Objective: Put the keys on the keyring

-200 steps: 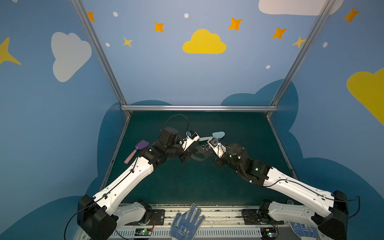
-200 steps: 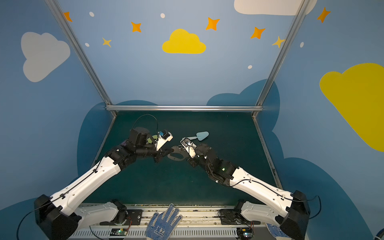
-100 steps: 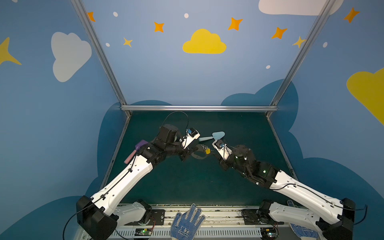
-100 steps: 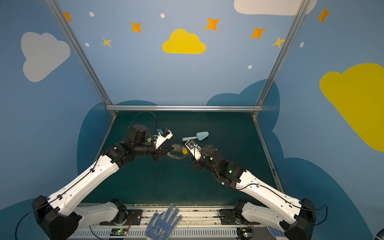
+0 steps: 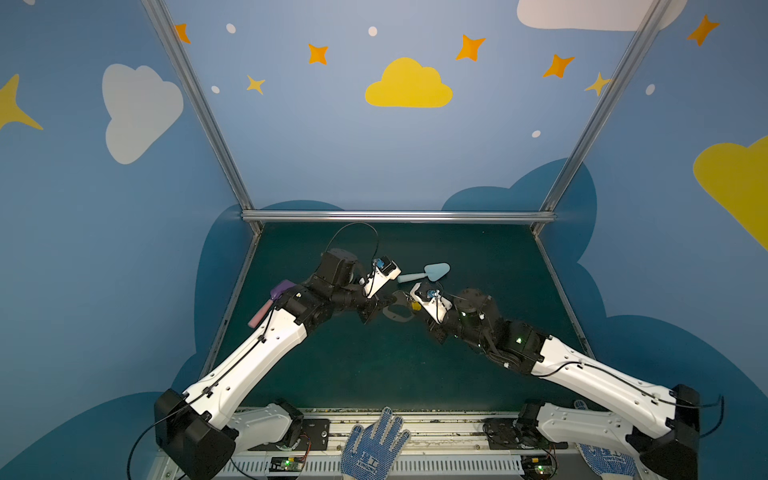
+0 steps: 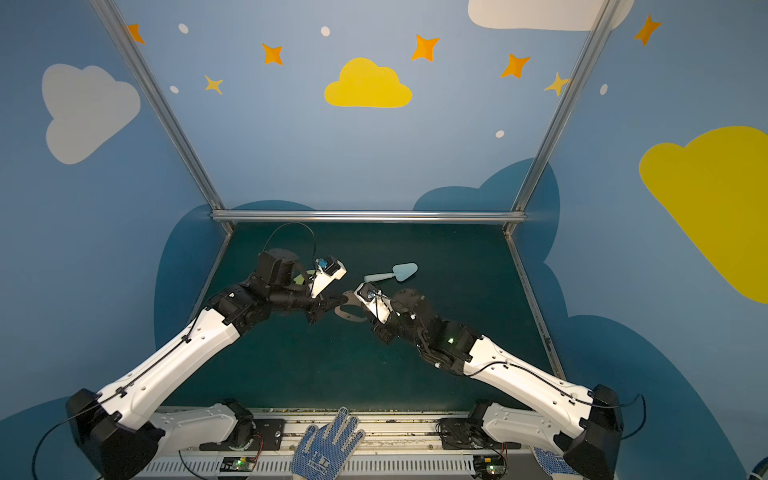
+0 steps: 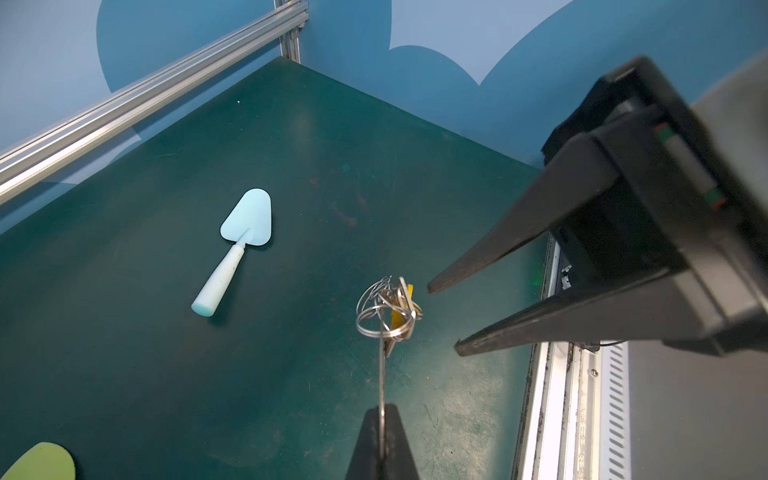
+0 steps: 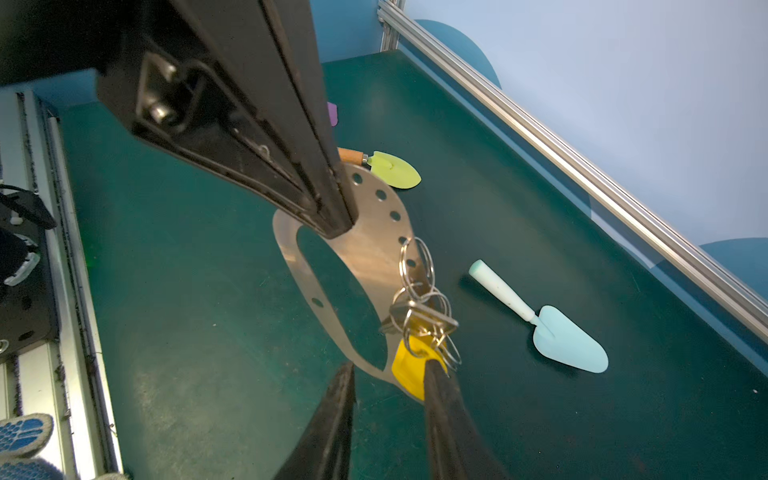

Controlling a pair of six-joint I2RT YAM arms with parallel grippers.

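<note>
Your left gripper [image 8: 340, 224] was clamped on the keyring [image 8: 365, 253], gripping its edge. The keys [image 8: 419, 320] hung from its rings [image 8: 415, 257], just beside the parted fingertips of your right gripper [image 7: 444, 318]. You'd probably have done best backing straight away, clear of the yellow tag [image 8: 409, 370].

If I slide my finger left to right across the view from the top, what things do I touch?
First the purple shovel, left claw, keyring, keys with the yellow tag, right arm. I skipped the light blue shovel: it overlaps.
</note>
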